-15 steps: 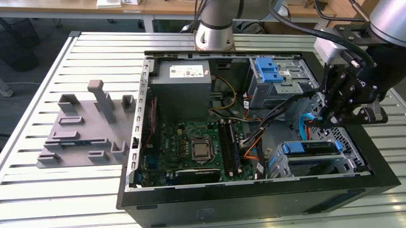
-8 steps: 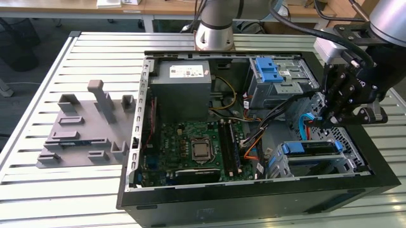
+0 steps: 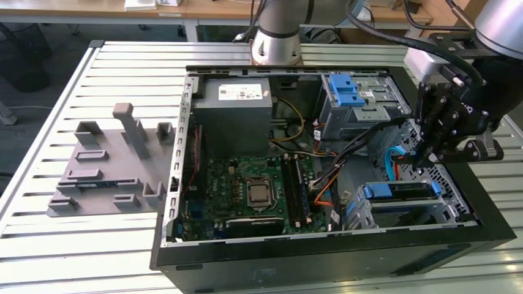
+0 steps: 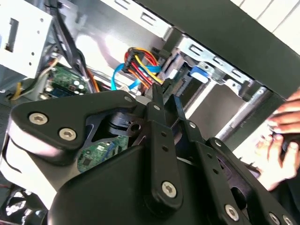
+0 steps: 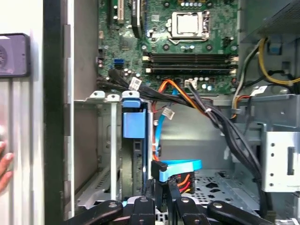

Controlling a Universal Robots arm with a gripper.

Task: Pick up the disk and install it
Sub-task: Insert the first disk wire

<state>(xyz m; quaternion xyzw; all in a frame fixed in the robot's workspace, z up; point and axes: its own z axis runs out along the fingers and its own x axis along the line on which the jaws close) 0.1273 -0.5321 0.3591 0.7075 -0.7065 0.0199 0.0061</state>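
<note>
Robotics lab or technical workshop with a test bench.

An opened desktop computer case [image 3: 327,257], motherboard [image 3: 245,190] exposed, lies on a slatted aluminium profile table [image 3: 98,251]. A grey fixture plate [image 3: 106,171] stands near the table's edge at the exterior view's left. The robot arm base [image 3: 282,37] mounts at the far edge; office desks [image 3: 204,9] stand behind.

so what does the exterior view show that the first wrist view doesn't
Exterior view alone: the grey fixture on the slatted table at that view's left and the arm's base. First wrist view alone: a hand at the picture's edge, outside the case wall. Both: the motherboard, the disk seated in its bay, and the pincer beside that bay.
</note>
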